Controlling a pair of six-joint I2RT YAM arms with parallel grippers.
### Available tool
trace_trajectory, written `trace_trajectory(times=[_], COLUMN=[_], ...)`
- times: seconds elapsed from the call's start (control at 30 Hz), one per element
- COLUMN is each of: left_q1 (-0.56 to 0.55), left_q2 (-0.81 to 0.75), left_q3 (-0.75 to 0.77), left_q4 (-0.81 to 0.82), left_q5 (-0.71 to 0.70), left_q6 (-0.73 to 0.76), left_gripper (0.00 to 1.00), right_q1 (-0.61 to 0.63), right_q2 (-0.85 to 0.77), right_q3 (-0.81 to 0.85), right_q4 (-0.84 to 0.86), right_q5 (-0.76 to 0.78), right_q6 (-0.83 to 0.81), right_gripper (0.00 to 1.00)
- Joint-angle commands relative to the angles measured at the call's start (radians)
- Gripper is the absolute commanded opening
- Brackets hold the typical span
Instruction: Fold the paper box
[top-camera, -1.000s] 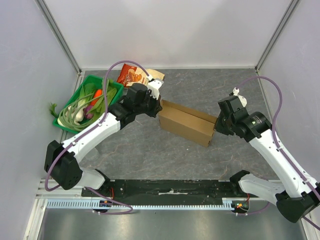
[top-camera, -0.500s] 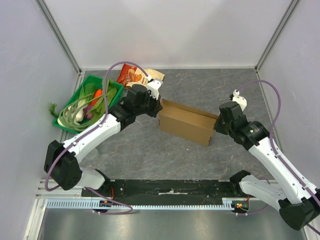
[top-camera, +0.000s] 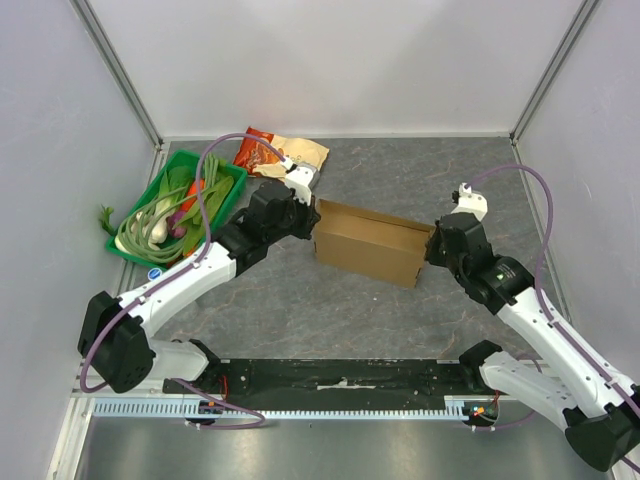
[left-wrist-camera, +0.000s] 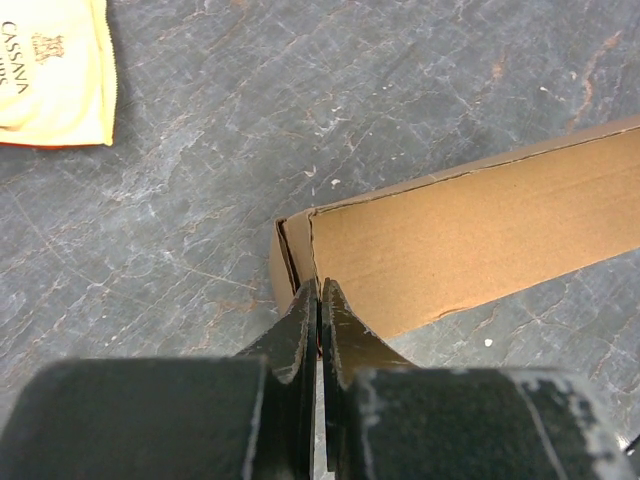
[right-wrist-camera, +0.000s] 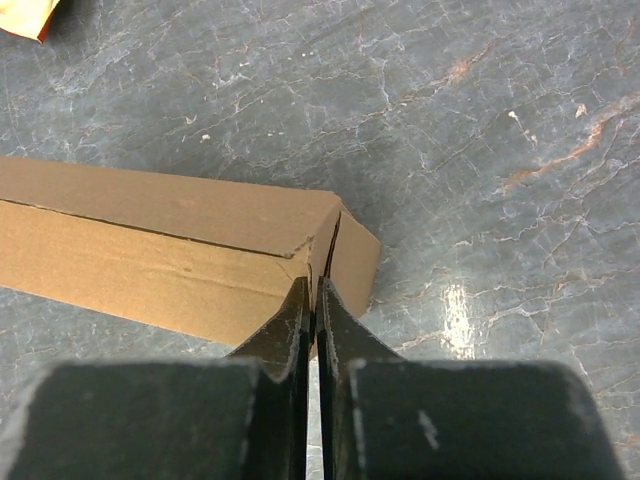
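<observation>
The paper box (top-camera: 368, 243) is held up over mid-desk (top-camera: 300, 300), so with the left end effector (left-wrist-camera: 318, 290) and right end effector (right-wrist-camera: 313, 288) each pinched fully together at its opposite ends, equal inward pressure should probably seat the end flaps without shifting it.

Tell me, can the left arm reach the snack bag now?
Probably yes: only bare table lies between the left arm and the snack bag, but its jaws look shut on the box end and must release first.
</observation>
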Motion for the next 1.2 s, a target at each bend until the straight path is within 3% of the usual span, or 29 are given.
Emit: trace_trajectory(times=[0.0, 0.8, 1.0, 1.17], left_q1=[-0.024, -0.061, -0.073, -0.076], left_q2=[0.026, 0.036, 0.081, 0.091], left_q3=[0.005, 0.055, 0.084, 0.082], left_q4=[-0.208, -0.337, -0.404, -0.424], left_q5=[-0.039, -0.151, -0.266, -0.262], left_q6=[0.041, 0.259, 0.173, -0.028], left_gripper=[0.02, 0.02, 0.02, 0.02], right_q1=[0.017, 0.017, 0.018, 0.017], right_q2=[0.056, 0.073, 0.073, 0.067], right_q3=[-0.039, -0.073, -0.077, -0.074], right_q4=[-0.027, -0.024, -0.021, -0.026], right_q5=[-0.072, -0.095, -0.101, -0.107], right_q6=[-0.038, -0.049, -0.041, -0.029], right_gripper=[0.03, 0.0, 0.0, 0.0])
